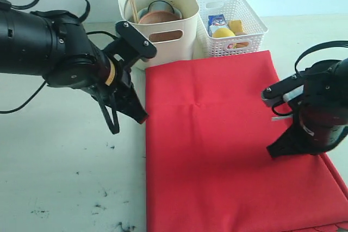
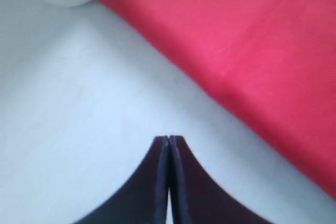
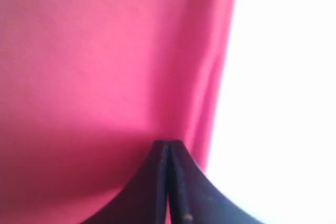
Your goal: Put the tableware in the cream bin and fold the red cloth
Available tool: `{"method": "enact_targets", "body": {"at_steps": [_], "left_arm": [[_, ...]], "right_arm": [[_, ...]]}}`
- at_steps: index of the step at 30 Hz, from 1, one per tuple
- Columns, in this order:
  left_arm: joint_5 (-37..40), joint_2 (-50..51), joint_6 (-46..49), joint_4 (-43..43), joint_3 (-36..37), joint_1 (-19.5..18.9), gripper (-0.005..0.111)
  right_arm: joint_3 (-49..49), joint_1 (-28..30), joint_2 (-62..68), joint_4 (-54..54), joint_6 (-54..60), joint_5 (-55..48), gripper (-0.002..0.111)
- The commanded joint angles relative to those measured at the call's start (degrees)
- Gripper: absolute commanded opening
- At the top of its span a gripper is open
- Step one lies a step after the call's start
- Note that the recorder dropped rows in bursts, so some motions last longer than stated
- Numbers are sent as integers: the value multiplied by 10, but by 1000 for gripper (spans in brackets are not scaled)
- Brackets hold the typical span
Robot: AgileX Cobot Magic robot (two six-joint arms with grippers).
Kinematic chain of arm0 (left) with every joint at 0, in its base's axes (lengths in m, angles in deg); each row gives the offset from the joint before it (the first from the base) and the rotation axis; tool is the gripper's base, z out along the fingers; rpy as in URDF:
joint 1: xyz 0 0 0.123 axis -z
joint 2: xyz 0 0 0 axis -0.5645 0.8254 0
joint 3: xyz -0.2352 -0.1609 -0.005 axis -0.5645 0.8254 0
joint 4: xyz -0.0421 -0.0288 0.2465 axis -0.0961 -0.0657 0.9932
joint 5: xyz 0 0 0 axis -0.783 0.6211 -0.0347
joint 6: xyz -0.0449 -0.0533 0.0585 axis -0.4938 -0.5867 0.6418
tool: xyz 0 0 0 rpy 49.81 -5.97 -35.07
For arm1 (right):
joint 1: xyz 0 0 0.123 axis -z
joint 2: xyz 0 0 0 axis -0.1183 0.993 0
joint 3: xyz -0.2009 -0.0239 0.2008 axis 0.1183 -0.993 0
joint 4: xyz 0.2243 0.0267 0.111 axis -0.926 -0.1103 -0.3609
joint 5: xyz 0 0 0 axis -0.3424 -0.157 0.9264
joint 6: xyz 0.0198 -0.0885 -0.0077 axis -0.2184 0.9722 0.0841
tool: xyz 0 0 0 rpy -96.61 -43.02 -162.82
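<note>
Cloth on the table, two containers behind it.
From the middle of the cloth [image 1: 217,145] on the table [image 1: 60,177]: bin [image 1: 185,47] at eleven holding plate [image 1: 157,17] and chopsticks [image 1: 132,6], basket [image 1: 231,49] at twelve beside it, left gripper [image 1: 142,118] near ten just off the edge, right gripper [image 1: 272,151] at three over the cloth.

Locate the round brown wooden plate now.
Exterior view: the round brown wooden plate lies inside the tall cream plastic bin at the back, left of the white lattice basket.
</note>
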Motion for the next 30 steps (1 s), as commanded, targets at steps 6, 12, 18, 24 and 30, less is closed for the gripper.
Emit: {"method": "enact_targets", "body": {"at_steps": [6,12,18,24,30], "left_arm": [[-12,-39,-24,2,21,-60,1],[-21,-39,-23,2,21,-60,1],[-19,-39,-25,8,21,-66,1],[-21,-39,-38,8,21,-89,1],[-28,-39,-38,8,21,-89,1]], "right_arm": [[-3,0,-59,49,-66,-77,0],[7,0,-143,-13,-52,229,0],[39,0,-85,3,-58,449,0],[117,-35,72,64,-100,403,0],[122,-40,110,12,-19,86,0]]}}
